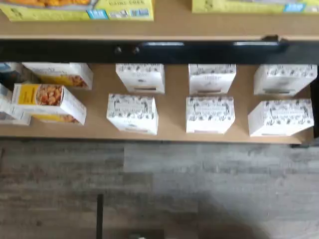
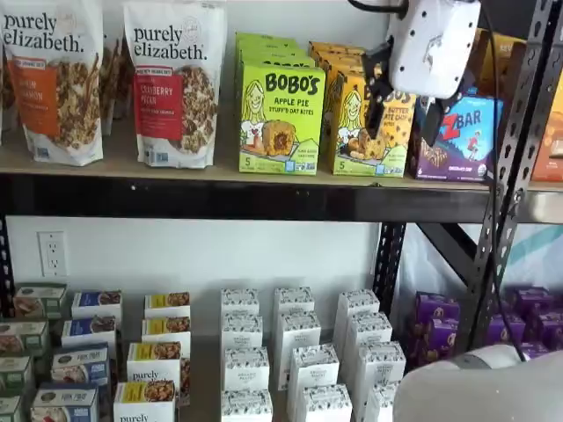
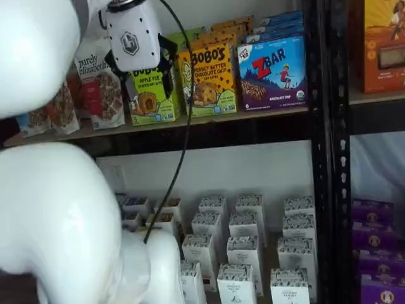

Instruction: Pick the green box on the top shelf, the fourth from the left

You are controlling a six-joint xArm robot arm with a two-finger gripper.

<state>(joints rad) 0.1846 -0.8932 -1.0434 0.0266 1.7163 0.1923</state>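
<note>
Hovering before the top shelf [image 2: 176,167], the gripper [image 2: 406,112] faces the shelved cartons; the green box [image 2: 280,119] stands beyond it, ungrasped, and the fingers' spread cannot be told.

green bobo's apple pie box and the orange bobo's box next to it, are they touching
Cannot tell. In a shelf view the green box and the orange Bobo's box stand side by side, edges meeting with no plain gap, but contact isn't plain.
</note>
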